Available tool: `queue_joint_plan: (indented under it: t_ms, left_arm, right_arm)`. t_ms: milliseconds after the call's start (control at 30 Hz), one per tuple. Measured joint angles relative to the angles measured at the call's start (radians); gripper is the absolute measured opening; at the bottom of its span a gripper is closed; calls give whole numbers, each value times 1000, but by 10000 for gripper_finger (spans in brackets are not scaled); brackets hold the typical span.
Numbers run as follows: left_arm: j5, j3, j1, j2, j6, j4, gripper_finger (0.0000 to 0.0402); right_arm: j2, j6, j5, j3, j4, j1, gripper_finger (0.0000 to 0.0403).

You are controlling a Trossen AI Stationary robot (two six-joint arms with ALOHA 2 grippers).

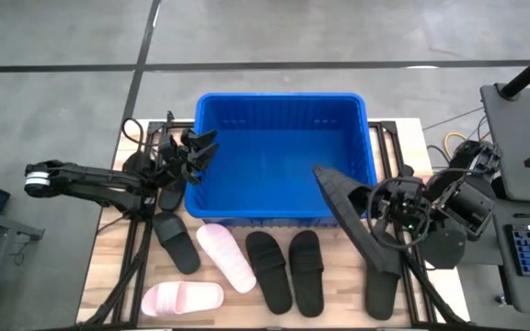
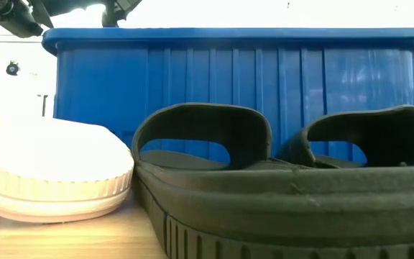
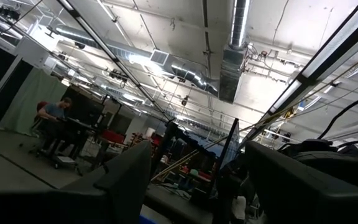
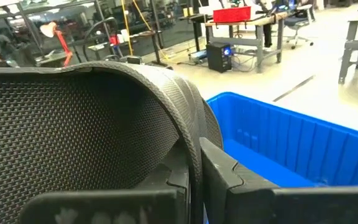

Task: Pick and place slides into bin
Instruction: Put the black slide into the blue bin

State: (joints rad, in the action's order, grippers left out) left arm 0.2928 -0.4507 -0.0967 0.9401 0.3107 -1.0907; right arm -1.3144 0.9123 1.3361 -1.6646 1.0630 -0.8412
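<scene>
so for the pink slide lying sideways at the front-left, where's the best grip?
Probably the strap. The pink slide lies flat, sole down, lengthwise across the table, with its strap arched over the footbed. Come straight down and pinch the strap's edge, one finger slipped under it. The open left gripper at the bin is nearer; the right gripper is shut on a black slide.

The bin stands at 12 o'clock on the surface. 6 slides lie at 6 o'clock before it; another overhangs its 4 o'clock corner.
</scene>
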Motion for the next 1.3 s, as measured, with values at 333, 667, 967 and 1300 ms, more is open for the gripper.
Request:
queue_joint_plan:
  t_ms: [333,667,967,1300]
  left_arm:
    - [-4,0,0,-2,-1,1,246]
    - [-5,1,0,-13,-2,2,246]
    - [-20,1,0,-53,-2,0,246]
    - [-57,2,0,-64,-2,1,246]
  right_arm:
    - [33,-146,-73,0,-64,111,13]
    - [37,-506,-147,0,-253,280,13]
    - [37,-604,-192,0,-269,413,13]
    - [35,-724,-248,0,-264,565,13]
